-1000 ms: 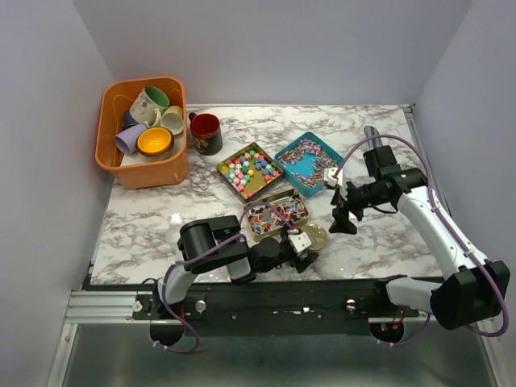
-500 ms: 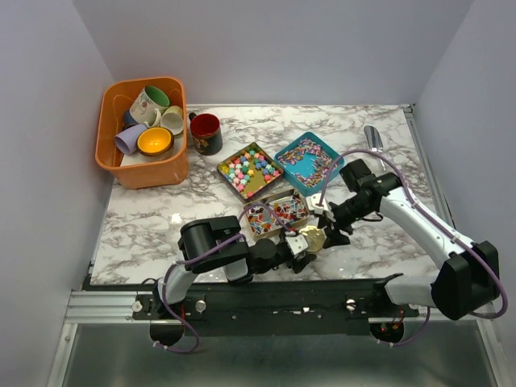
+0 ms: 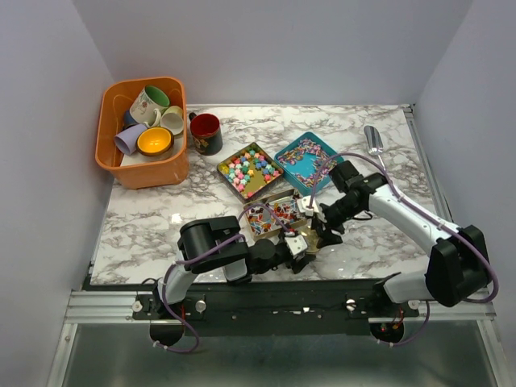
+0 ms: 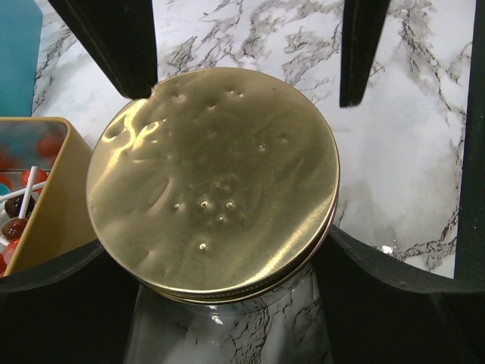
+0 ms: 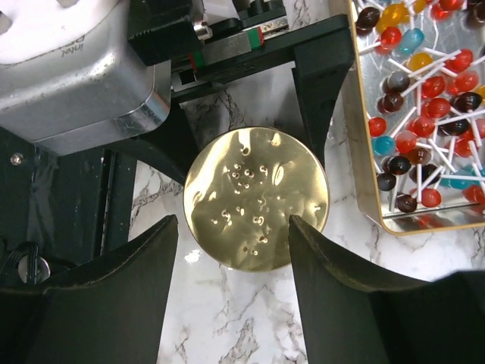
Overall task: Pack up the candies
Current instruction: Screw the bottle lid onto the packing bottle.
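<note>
The candies lie in three open tins: colourful pieces in a gold tin point(image 3: 251, 169), wrapped pieces in a teal tin point(image 3: 309, 161), and lollipops in a gold tin point(image 3: 276, 214), which also shows in the right wrist view point(image 5: 424, 114). A glass jar with a flat gold lid point(image 4: 212, 178) stands beside the lollipop tin. My left gripper point(image 4: 216, 246) is shut on the jar just under the lid point(image 3: 308, 239). My right gripper point(image 5: 233, 227) is open, with its fingers point(image 5: 121, 296) on either side of the lid point(image 5: 256, 199), not touching it.
An orange basket point(image 3: 149, 172) holding several mugs stands at the back left, with a dark red mug point(image 3: 206, 133) beside it. A metal scoop point(image 3: 372, 139) lies at the back right. The lollipop tin's wall point(image 4: 53, 205) sits close to the jar.
My right arm has swung left from the table's right side and come down over the gold lid. My left gripper has closed on the jar.
</note>
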You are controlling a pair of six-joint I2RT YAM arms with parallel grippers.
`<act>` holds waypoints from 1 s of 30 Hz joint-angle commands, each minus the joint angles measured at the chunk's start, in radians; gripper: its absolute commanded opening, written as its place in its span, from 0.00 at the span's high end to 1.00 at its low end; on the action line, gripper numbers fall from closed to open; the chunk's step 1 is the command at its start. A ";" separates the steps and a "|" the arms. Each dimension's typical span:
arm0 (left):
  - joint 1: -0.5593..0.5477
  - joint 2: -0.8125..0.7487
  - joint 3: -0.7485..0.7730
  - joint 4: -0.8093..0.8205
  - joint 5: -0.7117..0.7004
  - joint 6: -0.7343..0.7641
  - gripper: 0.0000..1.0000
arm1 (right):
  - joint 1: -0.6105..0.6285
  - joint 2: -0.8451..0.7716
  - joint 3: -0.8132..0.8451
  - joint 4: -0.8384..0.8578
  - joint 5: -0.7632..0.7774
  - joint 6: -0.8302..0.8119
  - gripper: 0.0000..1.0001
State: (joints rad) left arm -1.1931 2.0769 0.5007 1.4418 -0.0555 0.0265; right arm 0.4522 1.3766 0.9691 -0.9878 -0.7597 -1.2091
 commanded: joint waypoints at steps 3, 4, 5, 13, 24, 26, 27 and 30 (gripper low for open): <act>0.000 0.018 -0.033 0.009 0.019 0.032 0.19 | 0.039 0.056 -0.018 0.058 0.052 0.020 0.32; 0.000 0.015 -0.034 0.009 0.019 0.030 0.19 | 0.040 0.067 -0.017 0.061 0.057 0.020 0.32; 0.000 0.015 -0.036 0.011 0.017 0.032 0.19 | 0.040 0.068 -0.021 0.072 0.066 0.026 0.32; 0.006 0.015 -0.039 0.011 0.022 0.038 0.19 | 0.042 0.101 -0.070 0.127 0.132 -0.017 0.30; 0.006 0.023 -0.027 -0.011 0.014 0.030 0.19 | 0.051 0.039 -0.185 0.189 0.165 -0.079 0.31; 0.006 0.023 -0.027 -0.017 0.016 0.032 0.19 | 0.051 0.012 -0.201 0.196 0.165 -0.079 0.29; 0.006 0.023 -0.027 -0.018 0.014 0.032 0.19 | 0.049 0.004 -0.214 0.202 0.165 -0.081 0.29; 0.006 0.020 -0.030 -0.024 0.016 0.035 0.19 | 0.051 -0.004 -0.230 0.210 0.169 -0.075 0.27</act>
State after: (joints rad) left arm -1.1866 2.0769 0.4957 1.4429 -0.0475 0.0059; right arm 0.4965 1.3499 0.8379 -0.7372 -0.7444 -1.2362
